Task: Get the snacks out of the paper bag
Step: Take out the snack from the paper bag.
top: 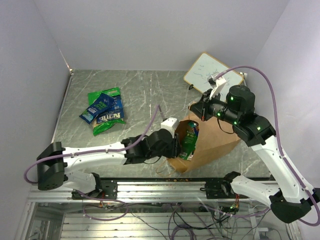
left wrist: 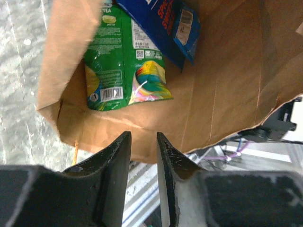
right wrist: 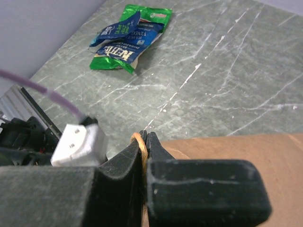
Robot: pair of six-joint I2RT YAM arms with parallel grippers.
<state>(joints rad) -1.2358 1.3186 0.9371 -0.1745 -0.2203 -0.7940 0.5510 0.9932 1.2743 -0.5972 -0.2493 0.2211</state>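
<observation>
The brown paper bag lies on its side with its mouth facing left. Inside it a green snack packet and a blue one show; they also show at the mouth in the top view. My left gripper is open and empty just outside the bag's mouth, by its lower wall. My right gripper is shut on the bag's twisted paper handle and holds the upper edge up. More snacks, green and blue packets, lie on the table at the far left.
A white writing board lies at the back right, behind the right arm. The metal rail runs along the table's near edge, just below the bag. The pile of packets also shows in the right wrist view.
</observation>
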